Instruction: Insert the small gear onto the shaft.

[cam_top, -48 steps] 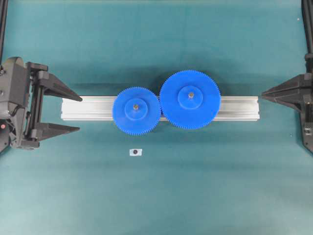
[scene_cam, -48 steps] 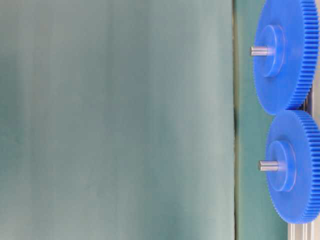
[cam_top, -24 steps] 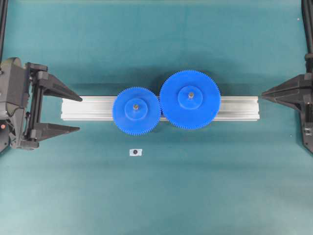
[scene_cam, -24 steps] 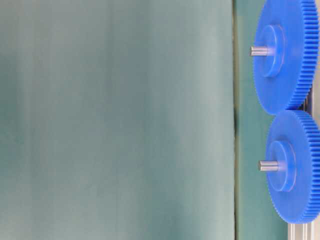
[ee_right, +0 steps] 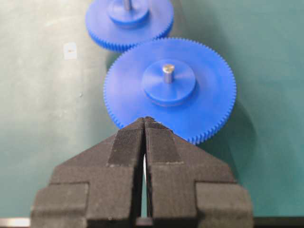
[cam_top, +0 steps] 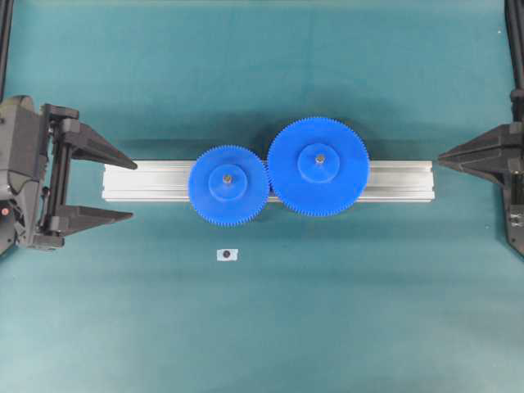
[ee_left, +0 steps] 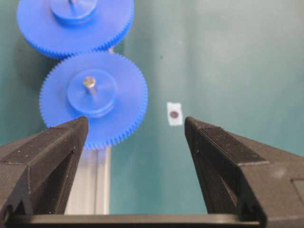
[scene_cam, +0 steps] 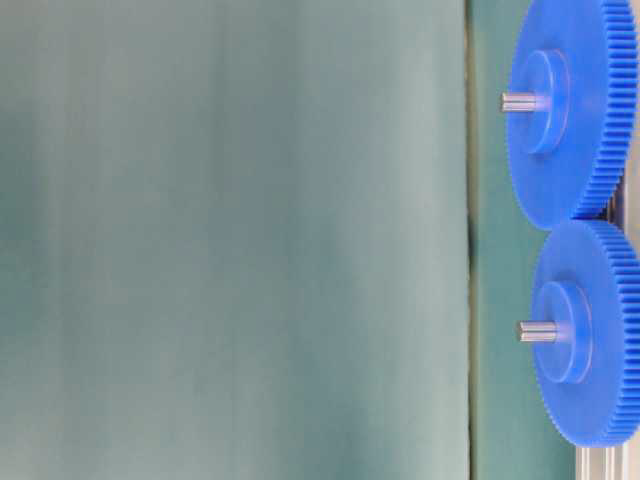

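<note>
The small gear (cam_top: 228,186) sits on a steel shaft (cam_top: 227,177) on the aluminium rail (cam_top: 147,182), and its teeth meet those of the larger blue gear (cam_top: 318,167) to its right. My left gripper (cam_top: 133,191) stands open at the rail's left end, apart from the small gear, with nothing between its fingers. In the left wrist view the small gear (ee_left: 92,97) and its shaft (ee_left: 89,83) lie ahead of the open left gripper (ee_left: 137,124). At the rail's right end my right gripper (cam_top: 440,160) is shut and empty, and in its own view the right gripper (ee_right: 145,118) points at the larger gear (ee_right: 170,85).
A small white tag with a dark dot (cam_top: 227,255) lies on the green mat in front of the small gear. Dark frame posts (cam_top: 516,49) stand at the left and right edges of the overhead view.
The left gripper has not moved and is still open. The gears and the right gripper have not moved.
</note>
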`<state>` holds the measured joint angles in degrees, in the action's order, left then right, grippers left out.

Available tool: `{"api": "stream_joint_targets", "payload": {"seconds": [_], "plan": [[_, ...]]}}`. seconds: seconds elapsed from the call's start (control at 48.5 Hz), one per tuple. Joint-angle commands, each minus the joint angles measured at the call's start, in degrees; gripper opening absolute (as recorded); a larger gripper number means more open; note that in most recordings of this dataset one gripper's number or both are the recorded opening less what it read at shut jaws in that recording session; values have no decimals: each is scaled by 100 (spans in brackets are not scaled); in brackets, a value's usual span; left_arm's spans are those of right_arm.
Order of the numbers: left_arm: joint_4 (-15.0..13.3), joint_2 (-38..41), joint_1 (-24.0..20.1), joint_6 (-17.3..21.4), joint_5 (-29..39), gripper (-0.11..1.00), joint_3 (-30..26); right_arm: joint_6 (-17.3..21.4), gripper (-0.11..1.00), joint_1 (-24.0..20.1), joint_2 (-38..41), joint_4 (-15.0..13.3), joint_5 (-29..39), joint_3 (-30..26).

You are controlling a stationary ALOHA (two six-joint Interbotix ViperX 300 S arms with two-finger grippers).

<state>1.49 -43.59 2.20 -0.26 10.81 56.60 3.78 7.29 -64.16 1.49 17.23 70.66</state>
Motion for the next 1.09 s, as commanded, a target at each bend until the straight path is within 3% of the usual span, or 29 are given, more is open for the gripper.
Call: {"api": "stream_joint_targets", "payload": {"seconds": [0.0,0.227,0.536,1.073], "plan": [[9,-9,18,0,-53,82,-62,44,7,18,44,-9,-44,-53],[9,-9,18,-26,-44,78,-35,35,7,18,35,0,-44,-53],[9,-79,18,-141,-88,36,9,35,6,18,44,0,-44,-62],[9,-369,18,-167,-141,44,132,35,6,18,44,0,-44,-35]]}}
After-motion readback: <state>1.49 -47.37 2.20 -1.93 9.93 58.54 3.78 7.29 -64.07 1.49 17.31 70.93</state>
